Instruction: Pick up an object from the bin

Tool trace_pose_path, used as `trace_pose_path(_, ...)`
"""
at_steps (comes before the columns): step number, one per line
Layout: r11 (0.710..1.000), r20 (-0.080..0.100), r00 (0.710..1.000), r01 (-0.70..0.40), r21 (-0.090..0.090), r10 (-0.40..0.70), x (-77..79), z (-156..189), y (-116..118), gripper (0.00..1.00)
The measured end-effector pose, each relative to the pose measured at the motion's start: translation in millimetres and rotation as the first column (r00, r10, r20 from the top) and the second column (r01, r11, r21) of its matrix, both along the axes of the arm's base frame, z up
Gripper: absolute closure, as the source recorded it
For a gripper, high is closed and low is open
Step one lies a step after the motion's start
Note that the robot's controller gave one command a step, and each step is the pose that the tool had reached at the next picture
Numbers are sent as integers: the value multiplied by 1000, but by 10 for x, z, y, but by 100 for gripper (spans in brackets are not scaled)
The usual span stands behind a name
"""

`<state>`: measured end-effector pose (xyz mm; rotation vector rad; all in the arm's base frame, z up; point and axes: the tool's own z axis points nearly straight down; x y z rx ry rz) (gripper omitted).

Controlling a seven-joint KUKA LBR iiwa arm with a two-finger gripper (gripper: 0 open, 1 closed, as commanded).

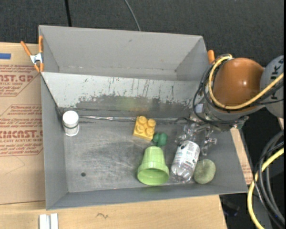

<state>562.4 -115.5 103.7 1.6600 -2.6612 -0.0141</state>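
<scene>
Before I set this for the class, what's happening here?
A robot arm reaches into the grey bin from the right. Its gripper hangs low over one end of a clear plastic bottle, which lies between a green cup and an olive lump. Nothing is lifted yet. A yellow block and white jar sit further left.

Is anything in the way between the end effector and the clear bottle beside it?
Nothing visible. The end effector hangs right at the clear bottle's upper end; the green cup and the olive lump lie beside the bottle, not over it.
</scene>
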Motion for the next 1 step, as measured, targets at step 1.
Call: trace_pose_path(1, 1000, 10, 1000, 1, -3, -1, 24, 188, -6, 100)
